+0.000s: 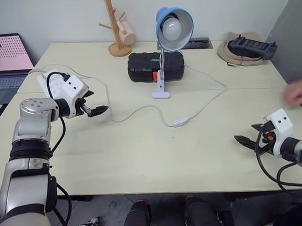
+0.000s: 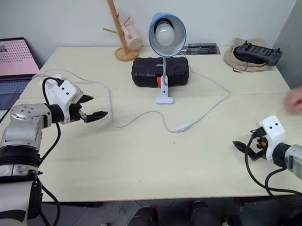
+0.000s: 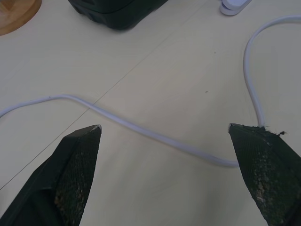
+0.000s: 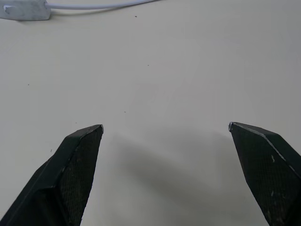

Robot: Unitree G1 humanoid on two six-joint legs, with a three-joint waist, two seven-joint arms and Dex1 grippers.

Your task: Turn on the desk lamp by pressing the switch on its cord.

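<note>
Blue-shaded desk lamp (image 1: 173, 26) near desk's far edge, small white oblong switch (image 1: 180, 123) on thin white cord (image 1: 136, 112) mid-desk, left claw (image 1: 97, 110) and right claw (image 1: 245, 141) both wide open, empty.

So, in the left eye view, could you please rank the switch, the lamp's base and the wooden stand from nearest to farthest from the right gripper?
From the right gripper:
1. Switch, mid-table on the cord.
2. Lamp's base, farther back, centre.
3. Wooden stand, far back-left.
</note>
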